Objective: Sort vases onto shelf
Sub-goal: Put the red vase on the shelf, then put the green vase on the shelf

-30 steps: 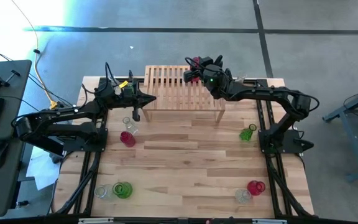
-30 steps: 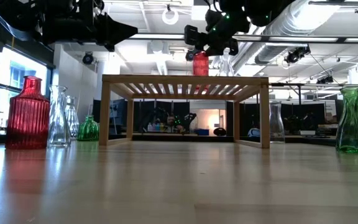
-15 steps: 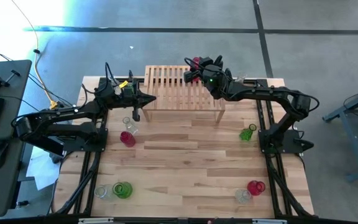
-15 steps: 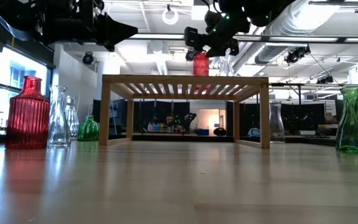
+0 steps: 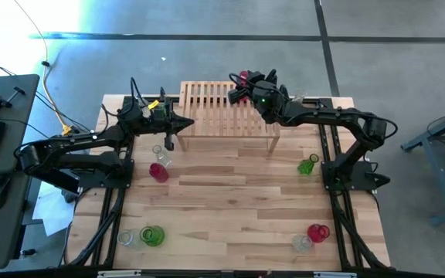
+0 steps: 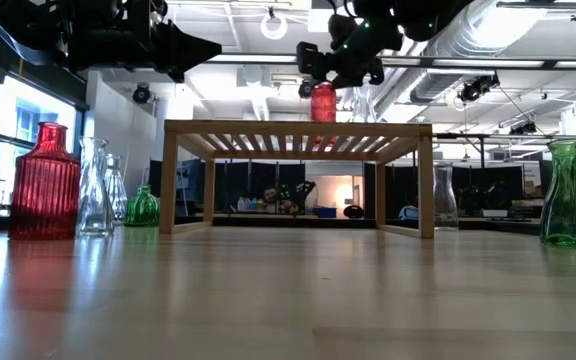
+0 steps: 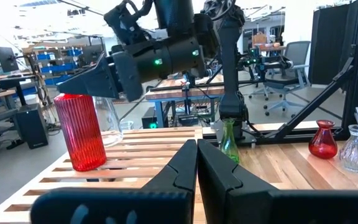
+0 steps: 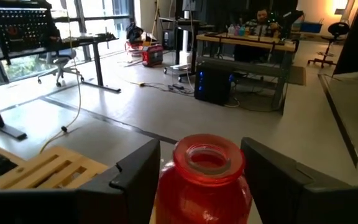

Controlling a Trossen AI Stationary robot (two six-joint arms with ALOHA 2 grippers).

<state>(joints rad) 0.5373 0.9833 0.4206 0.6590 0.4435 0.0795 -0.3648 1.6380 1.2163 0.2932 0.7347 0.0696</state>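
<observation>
A ribbed red vase stands upright on the slatted top of the light-wood shelf, near its far right corner. My right gripper is level at the vase's neck and open. One finger stands on each side of the mouth, and I see no touch. In the low view the vase shows just below that gripper. My left gripper is shut on nothing and hangs level beside the shelf's left end.
A clear vase stands just to the right of the red one. On the table are a clear vase and a red vase at the left, green and clear at the near left, green at the right, and red and clear at the near right.
My right gripper's fingers have drawn a little apart around the red vase's neck. The vase stays upright on the shelf.
</observation>
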